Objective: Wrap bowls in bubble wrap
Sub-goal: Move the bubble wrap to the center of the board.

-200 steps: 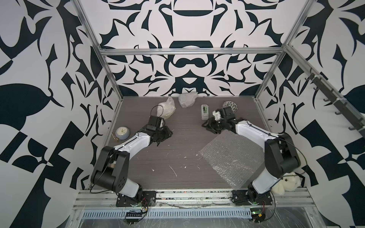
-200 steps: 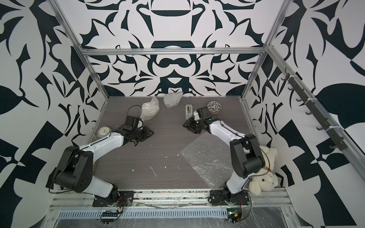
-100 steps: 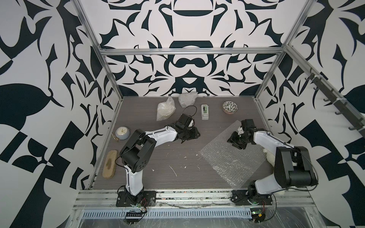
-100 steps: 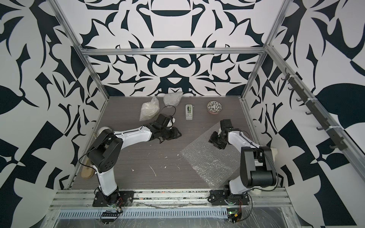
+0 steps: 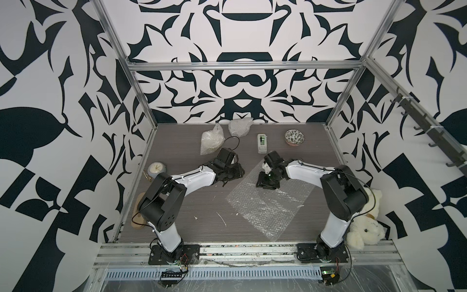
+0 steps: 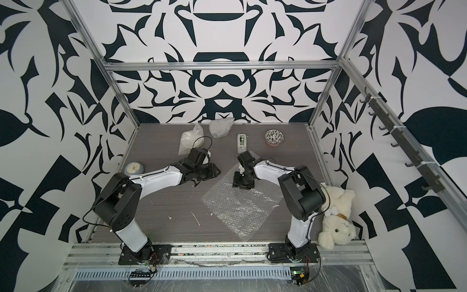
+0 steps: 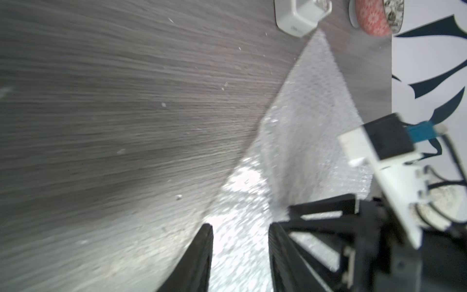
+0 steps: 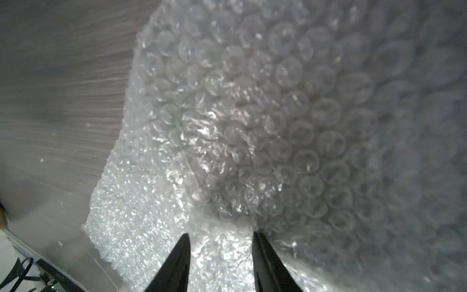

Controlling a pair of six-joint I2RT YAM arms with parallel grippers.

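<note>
One sheet of wrap (image 5: 267, 202) lies flat on the grey wood-grain table (image 5: 177, 202), turned like a diamond, toward my right side. It is clear film packed with rows of small round bubbles, and it glints white where light strikes it. Its far corner points at the white dispenser (image 5: 262, 142).

My right gripper (image 5: 266, 183) hangs tips-down over the sheet's far part. In the wrist view (image 8: 221, 233) its two black tapered fingers stand moderately apart, with only film showing between them. I cannot tell whether they touch it.

My left gripper (image 5: 236, 172) sits just beside the sheet's left edge. Its fingers (image 7: 240, 227) are also moderately apart, holding nothing.

One bowl (image 5: 294, 137) stands bare at the back right, well apart from the sheet. It is small, round and glossy, with black-and-white flowers inside and a red outside (image 7: 371, 17).

Two bundles (image 5: 212, 141) of crumpled film sit at the back, left of the dispenser. I cannot tell what they hold.
</note>
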